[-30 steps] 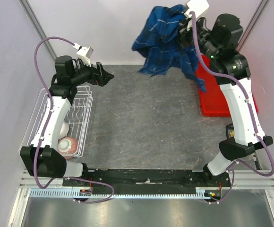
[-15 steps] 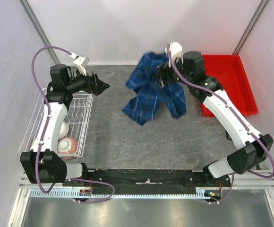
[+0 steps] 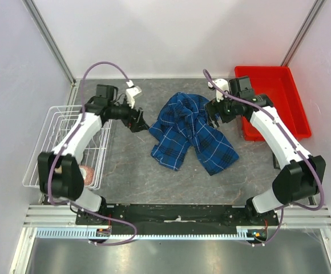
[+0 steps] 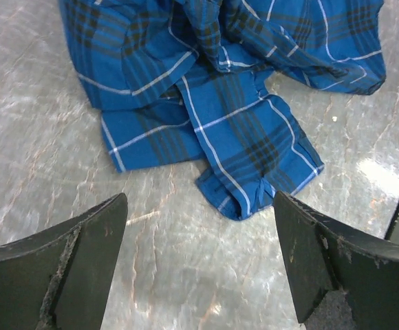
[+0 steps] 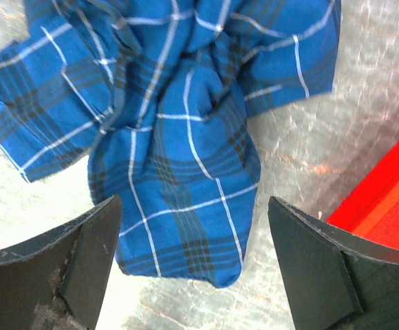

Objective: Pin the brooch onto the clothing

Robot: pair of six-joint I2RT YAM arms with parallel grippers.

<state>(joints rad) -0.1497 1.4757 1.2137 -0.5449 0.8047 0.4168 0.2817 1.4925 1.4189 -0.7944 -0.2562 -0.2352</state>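
Note:
The clothing (image 3: 191, 132), a blue-and-black plaid shirt, lies crumpled on the grey table in the middle of the top view. It also fills the upper part of the left wrist view (image 4: 213, 89) and of the right wrist view (image 5: 179, 130). My left gripper (image 3: 141, 124) hovers just off its left edge, open and empty (image 4: 199, 265). My right gripper (image 3: 214, 114) hangs over the shirt's upper right part, open, with a fold of cloth lying between and below its fingers (image 5: 189, 265). The brooch is out of view.
A red bin (image 3: 274, 85) stands at the back right, its corner showing in the right wrist view (image 5: 392, 206). A white wire basket (image 3: 54, 142) sits at the left with a round pinkish object (image 3: 85, 174) inside. Grey walls close in the table.
My right arm swung down and left from high over the red bin, opened and let the shirt drop onto the table. My left arm moved right toward the shirt's left edge.

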